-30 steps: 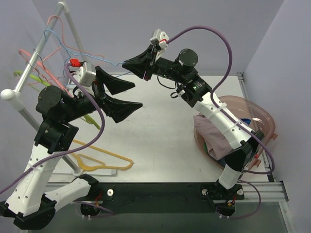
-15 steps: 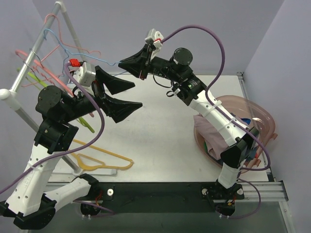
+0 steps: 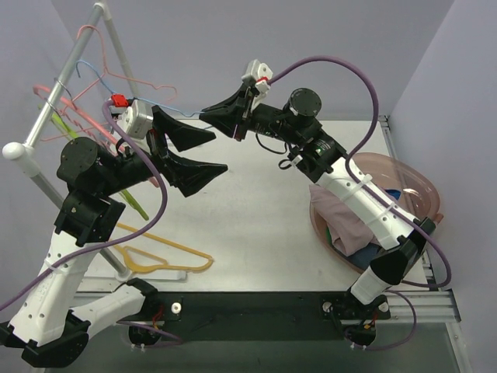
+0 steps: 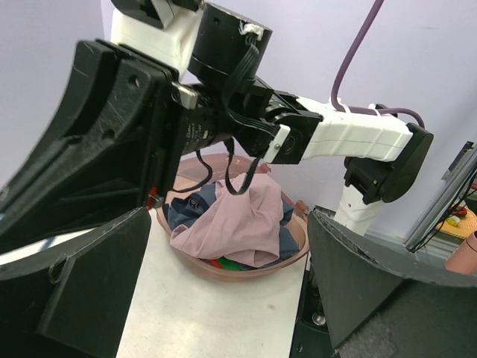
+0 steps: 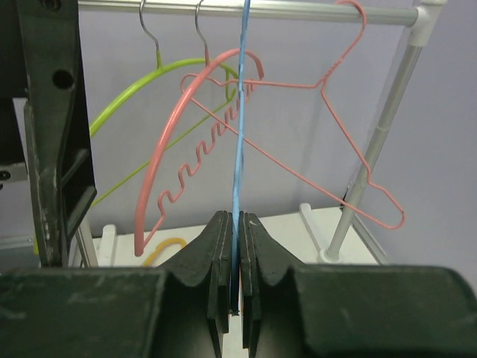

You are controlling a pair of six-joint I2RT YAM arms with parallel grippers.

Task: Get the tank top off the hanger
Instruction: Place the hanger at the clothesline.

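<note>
- rail [image 3: 78, 43], far left: carries a green hanger [image 5: 123, 98] and pink hangers [image 5: 159, 153]. aim the blue hook at a free stretch between them.
- left gripper [image 3: 219, 151]: jaws spread wide, nothing in them. hold it off the wire.
- blue hanger [image 5: 240, 149]: bare wire, hook up by the rail. the step looks like hanging it back. lift the hook over the rail, let it seat, and only then let go.
- right gripper [image 5: 237, 224]: closed tight on the blue wire. keep the pinch square so the wire cannot swivel.
- yellow hanger [image 3: 167, 256]: flat on the table [image 3: 256, 225], near left.
- table: pale, matte.
- basket [image 3: 425, 186], right: holds a pink garment [image 4: 238, 224], likely the tank top, off its hanger, over darker clothes.
- walls [image 3: 233, 39]: plain lilac.
</note>
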